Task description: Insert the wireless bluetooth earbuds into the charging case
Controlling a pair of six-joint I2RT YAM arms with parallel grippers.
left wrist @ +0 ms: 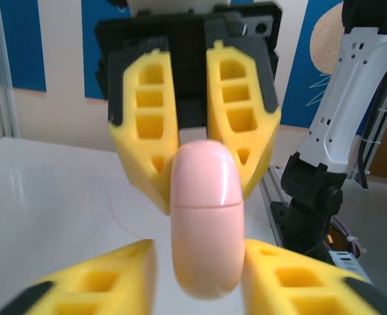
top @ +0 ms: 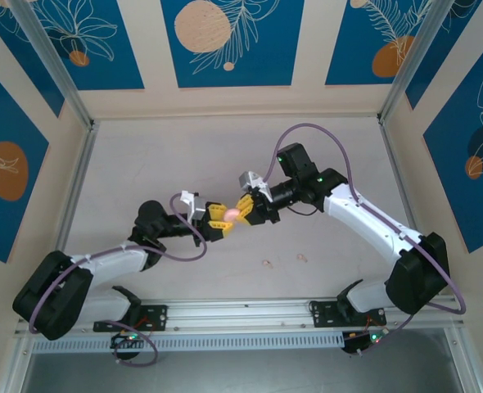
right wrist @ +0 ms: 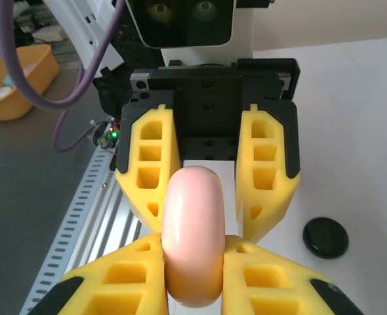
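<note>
A pale pink, closed charging case (top: 232,214) hangs above the middle of the table between both grippers. My right gripper (top: 245,208) is shut on it; in the right wrist view its pads press both sides of the case (right wrist: 193,216) at the gripper's tips (right wrist: 193,248). My left gripper (top: 217,223) faces it from the other side with its jaws open. In the left wrist view a gap shows between its left finger (left wrist: 115,275) and the case (left wrist: 205,197). Two pale pink earbuds (top: 265,264) (top: 301,258) lie on the table nearer the front.
A black round case (right wrist: 325,237) lies on the table below the grippers. The metal rail (top: 241,311) carrying the arm bases runs along the near edge. An orange bin (right wrist: 13,79) stands off the table. Frame posts and walls close in the sides.
</note>
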